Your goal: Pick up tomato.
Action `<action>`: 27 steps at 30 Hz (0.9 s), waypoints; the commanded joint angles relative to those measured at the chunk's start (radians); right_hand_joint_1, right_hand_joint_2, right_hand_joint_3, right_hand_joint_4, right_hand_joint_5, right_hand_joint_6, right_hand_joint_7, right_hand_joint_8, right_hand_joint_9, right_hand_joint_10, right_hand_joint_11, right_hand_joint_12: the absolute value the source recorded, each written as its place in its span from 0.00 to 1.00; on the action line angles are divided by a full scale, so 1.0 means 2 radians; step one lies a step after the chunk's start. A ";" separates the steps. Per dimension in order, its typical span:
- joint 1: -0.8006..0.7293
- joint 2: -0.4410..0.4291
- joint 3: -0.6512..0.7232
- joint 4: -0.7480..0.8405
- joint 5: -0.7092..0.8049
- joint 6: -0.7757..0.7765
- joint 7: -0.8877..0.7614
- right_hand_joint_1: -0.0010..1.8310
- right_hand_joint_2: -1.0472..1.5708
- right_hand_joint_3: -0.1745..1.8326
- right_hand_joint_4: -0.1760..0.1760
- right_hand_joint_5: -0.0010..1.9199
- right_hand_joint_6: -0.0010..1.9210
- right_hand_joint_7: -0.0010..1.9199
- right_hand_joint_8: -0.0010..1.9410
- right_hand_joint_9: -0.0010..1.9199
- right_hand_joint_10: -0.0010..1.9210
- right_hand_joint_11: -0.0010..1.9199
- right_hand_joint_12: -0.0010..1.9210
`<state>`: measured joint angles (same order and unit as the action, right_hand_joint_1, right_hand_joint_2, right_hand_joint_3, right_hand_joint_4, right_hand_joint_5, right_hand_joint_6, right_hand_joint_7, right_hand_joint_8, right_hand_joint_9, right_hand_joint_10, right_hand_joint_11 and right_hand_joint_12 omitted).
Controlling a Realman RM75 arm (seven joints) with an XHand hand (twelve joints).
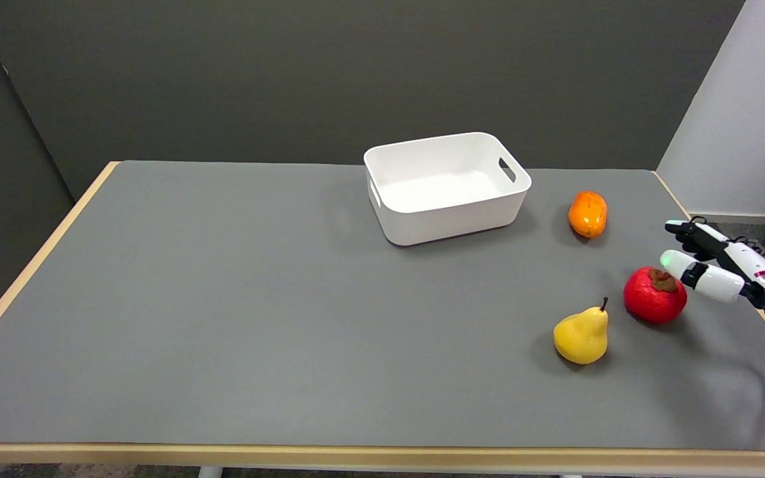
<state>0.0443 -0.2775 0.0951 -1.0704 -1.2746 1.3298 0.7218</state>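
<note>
A red tomato (653, 297) with a brown stem cap lies on the grey table (256, 305) toward the right side. My right hand (721, 265) comes in from the right edge, just right of the tomato and slightly above it. Its fingers are stretched out and apart, with nothing between them. One white fingertip (671, 259) hovers close to the tomato's upper right; whether it touches cannot be made out.
A yellow pear (582, 335) stands just left of the tomato. An orange fruit (588, 213) lies farther back. A white bin (445, 186) with nothing in it sits at the back centre. The table's right edge runs under my arm.
</note>
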 commanded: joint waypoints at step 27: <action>0.001 0.005 -0.013 -0.049 -0.053 -0.078 0.000 0.10 0.62 0.56 0.81 0.09 0.21 0.12 0.15 0.11 0.31 0.03 0.59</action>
<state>0.0437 -0.2632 0.0589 -1.1528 -1.3467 1.2251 0.7218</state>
